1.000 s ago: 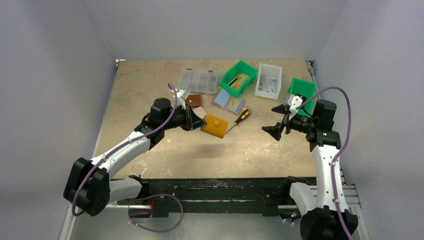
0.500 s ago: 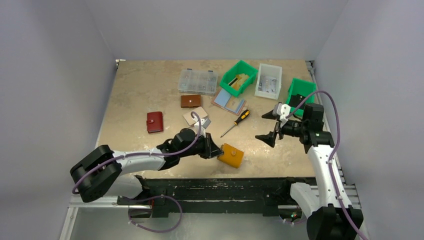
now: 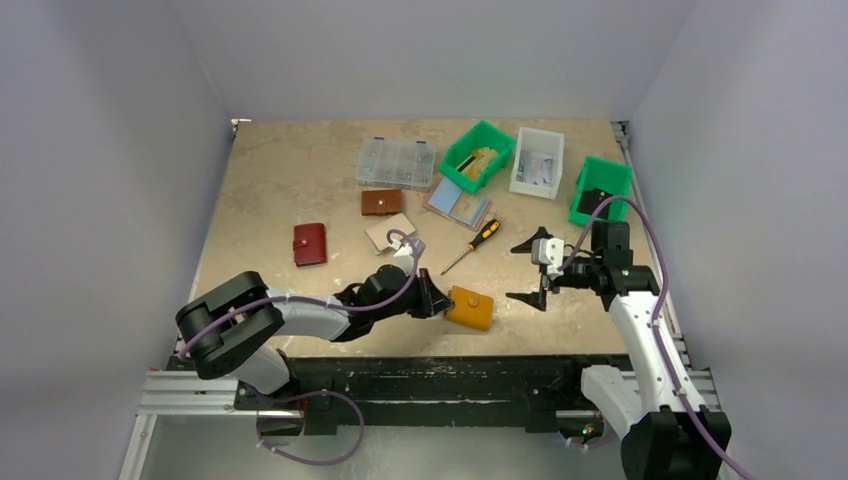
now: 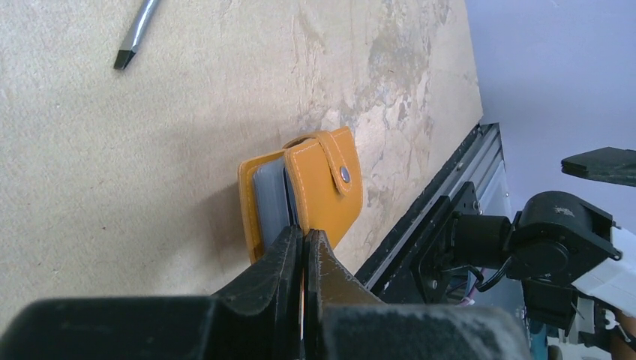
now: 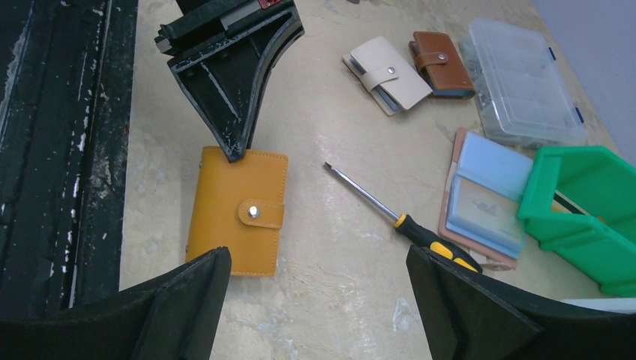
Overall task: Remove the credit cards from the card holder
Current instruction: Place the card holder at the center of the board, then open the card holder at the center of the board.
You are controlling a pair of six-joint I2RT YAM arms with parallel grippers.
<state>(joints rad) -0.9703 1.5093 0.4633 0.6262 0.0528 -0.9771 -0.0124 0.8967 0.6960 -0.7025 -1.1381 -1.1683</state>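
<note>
my left gripper [image 4: 302, 238] pinches the smooth, stitched mustard leather card holder [image 4: 319, 184], now tilted just above the table at lower centre; my right gripper [image 3: 527, 271] gapes wide, lower than before.

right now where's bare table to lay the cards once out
Widest bare patch: far left of the table, between the clear organizer box and the red wallet. A smaller one lies right of the card holder, along the near edge. The far right, around the green bins, is crowded.
</note>
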